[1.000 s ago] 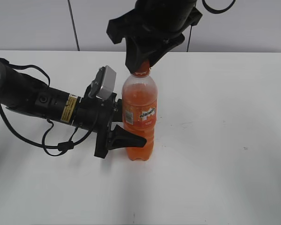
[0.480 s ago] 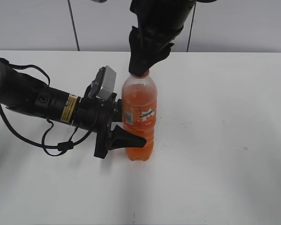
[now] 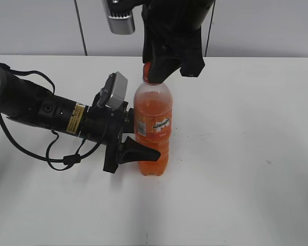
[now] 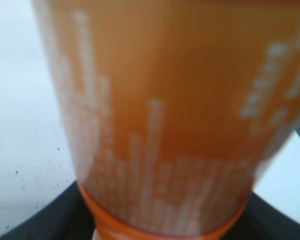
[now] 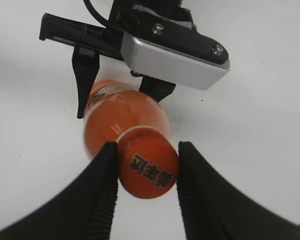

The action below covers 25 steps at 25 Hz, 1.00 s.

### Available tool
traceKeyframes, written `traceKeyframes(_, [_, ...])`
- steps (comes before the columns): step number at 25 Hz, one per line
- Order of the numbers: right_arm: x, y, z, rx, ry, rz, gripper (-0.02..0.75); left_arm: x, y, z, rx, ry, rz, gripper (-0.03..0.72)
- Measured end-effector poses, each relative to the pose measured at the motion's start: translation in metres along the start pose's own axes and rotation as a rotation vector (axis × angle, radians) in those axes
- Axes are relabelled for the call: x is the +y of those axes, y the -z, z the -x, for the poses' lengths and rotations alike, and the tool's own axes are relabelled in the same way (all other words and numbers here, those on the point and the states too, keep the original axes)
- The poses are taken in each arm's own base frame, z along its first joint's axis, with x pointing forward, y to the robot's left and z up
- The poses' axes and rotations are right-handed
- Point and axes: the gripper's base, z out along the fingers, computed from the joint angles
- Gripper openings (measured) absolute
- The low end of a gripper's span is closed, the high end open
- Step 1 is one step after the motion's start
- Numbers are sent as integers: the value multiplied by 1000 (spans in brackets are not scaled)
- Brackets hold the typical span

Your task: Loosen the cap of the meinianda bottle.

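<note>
The meinianda bottle (image 3: 153, 128) stands upright on the white table, full of orange drink, with an orange label. My left gripper (image 3: 143, 141) comes in from the left and is shut on the bottle's lower body; one black finger (image 3: 139, 151) shows in front, the other is hidden behind. In the left wrist view the bottle (image 4: 170, 110) fills the frame, blurred. My right gripper (image 3: 154, 73) hangs from above, shut on the cap (image 3: 149, 73), which it mostly covers. In the right wrist view the orange cap (image 5: 148, 169), with dark characters on top, sits between both ribbed fingers (image 5: 102, 175).
The white table (image 3: 236, 169) stretches around the bottle, with a grey wall behind. The left arm (image 3: 36, 107) and its looping cable (image 3: 66, 159) lie across the left side of the table. The left wrist camera housing (image 5: 175, 52) sits close beside the bottle.
The right gripper has turned about the cap; its wrist camera housing has swung round to the left. The bottle and the left arm have stayed in place.
</note>
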Motion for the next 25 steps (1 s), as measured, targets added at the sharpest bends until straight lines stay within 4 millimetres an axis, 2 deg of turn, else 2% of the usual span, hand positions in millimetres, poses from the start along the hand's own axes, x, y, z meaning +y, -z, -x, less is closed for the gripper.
traceKeyframes(12, [-1,0,0,-2,12,-8,293,0,0,0,2,2,2,407])
traceKeyframes(20, [-1,0,0,6,15,-17,487,0,0,0,4,0,0,407])
traceKeyframes(25, [1,7,4,-43,-24,-14,510,0,0,0,3,0,-1,407])
